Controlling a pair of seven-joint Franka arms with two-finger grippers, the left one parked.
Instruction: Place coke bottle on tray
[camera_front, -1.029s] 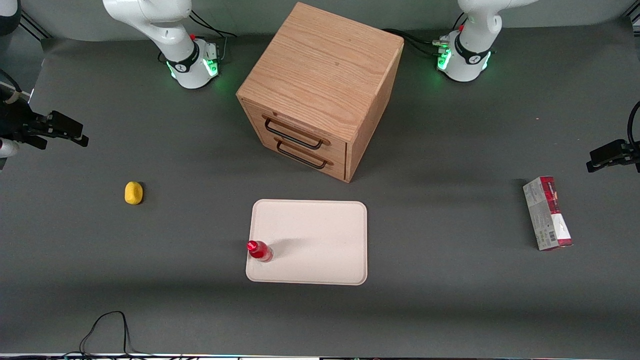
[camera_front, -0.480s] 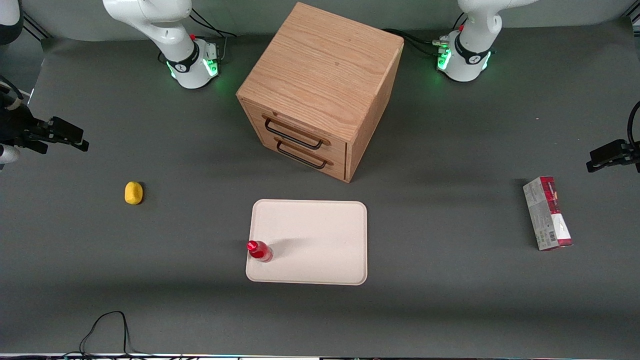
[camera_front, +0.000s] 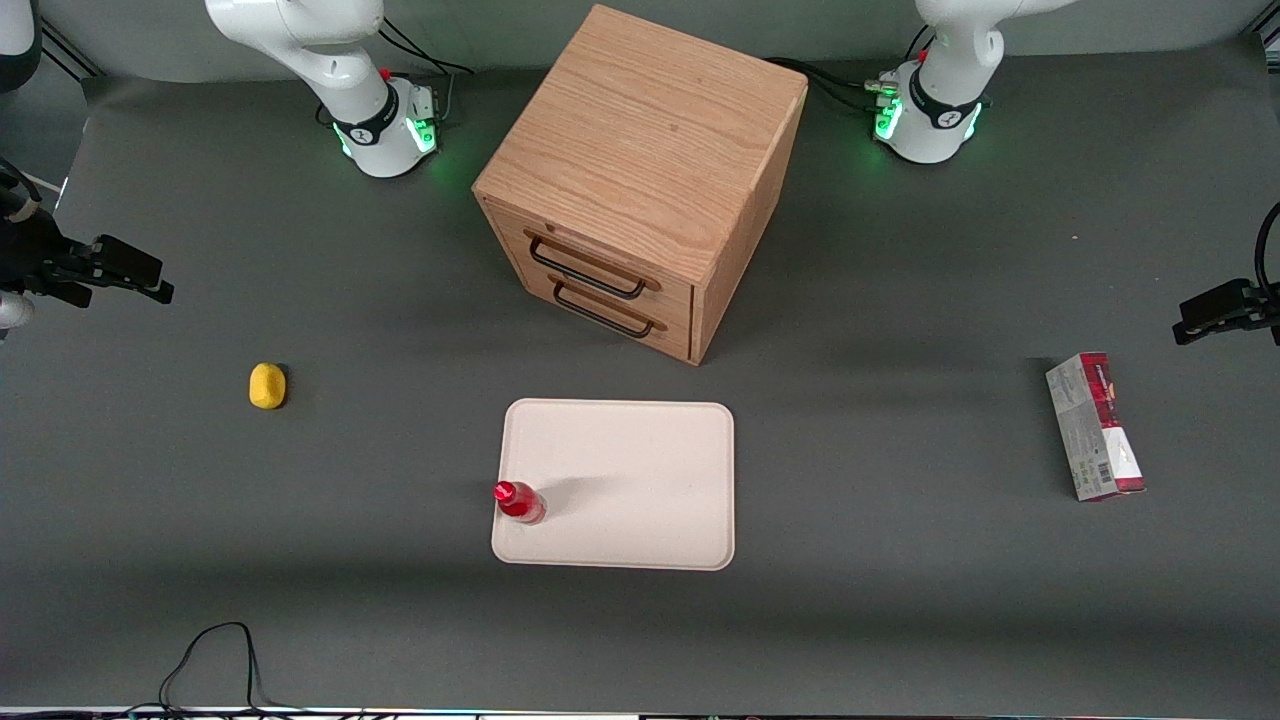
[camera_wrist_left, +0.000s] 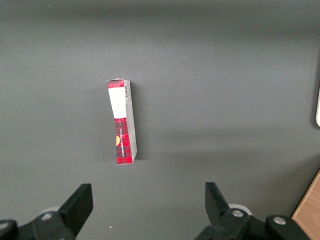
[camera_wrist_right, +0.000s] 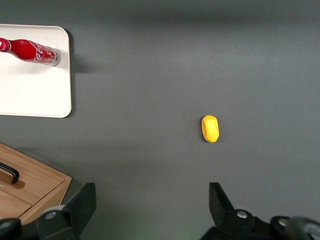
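Dark grey mat (camera_front: 900, 620) covers the whole table, evenly lit, with a black cable (camera_front: 215, 660) looping in at the lower left edge of the front frame.

Far left edge, upper-middle of the front view: the right arm's gripper (camera_front: 150, 285) hangs above bare mat, well apart from everything. Its fingers (camera_wrist_right: 82, 202) are spread wide with nothing between them.

Left-centre: a yellow lump (camera_front: 267, 385) sits alone on the mat.

Lower centre: the tray (camera_front: 640, 480) lies flat, in front of the wooden drawer cabinet (camera_front: 640, 150), which fills the upper centre. The coke bottle (camera_front: 519, 501) stands upright inside the tray, right by the rim at the tray's lower-left corner in the front frame. The wrist view confirms its base is on the tray surface (camera_wrist_right: 30, 80), not the mat.

Right side: a red-and-grey carton (camera_front: 1095, 425) lies on the mat toward the parked arm's end.

Your call, but the placement looks done to me.

Risks from here:
- The bottle is slim, tall and close to the rim. A bump on the table or tray could tip it onto the mat.
- Don't swing the arm low across the tray; a sweep would knock it over.
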